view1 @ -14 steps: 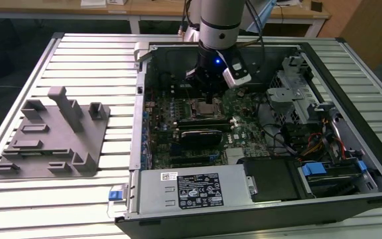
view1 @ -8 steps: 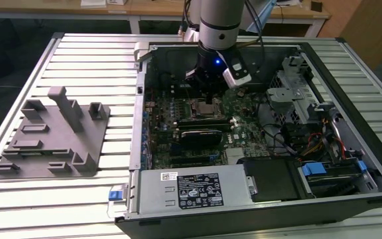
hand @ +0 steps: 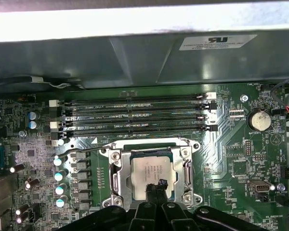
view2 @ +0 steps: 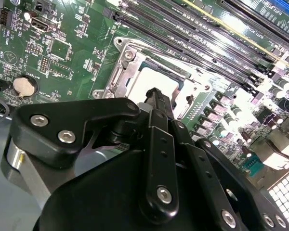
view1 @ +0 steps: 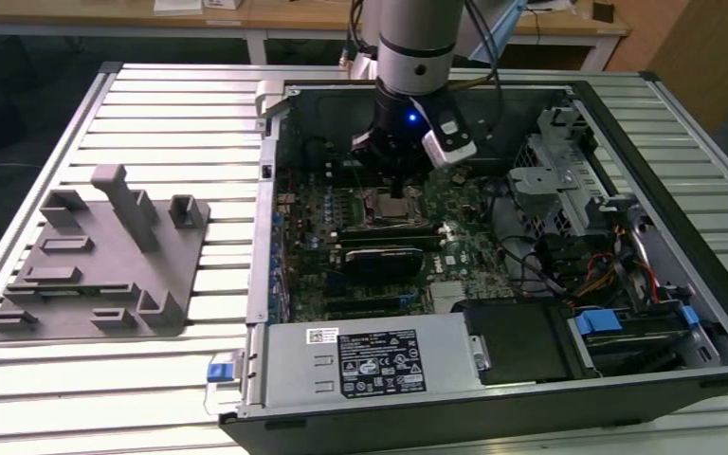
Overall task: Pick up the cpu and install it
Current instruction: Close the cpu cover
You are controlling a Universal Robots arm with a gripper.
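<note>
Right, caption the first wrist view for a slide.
End effector poised at the cpu, which lies inside the socket frame on the motherboard.

fingers [view2: 156, 103] together above cpu [view2: 151, 77] | cpu inside socket frame [view2: 118, 79] | green motherboard [view2: 62, 48] around

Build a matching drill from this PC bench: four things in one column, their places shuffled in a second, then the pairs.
Things
1. cpu
2. gripper
3. grey fixture
4. coin cell

Places
A. on the slatted table, outside the case
B. on the green board, apart from the socket
C. lying in the socket
D. over the cpu's edge

Pairs: 1-C, 2-D, 3-A, 4-B
</note>
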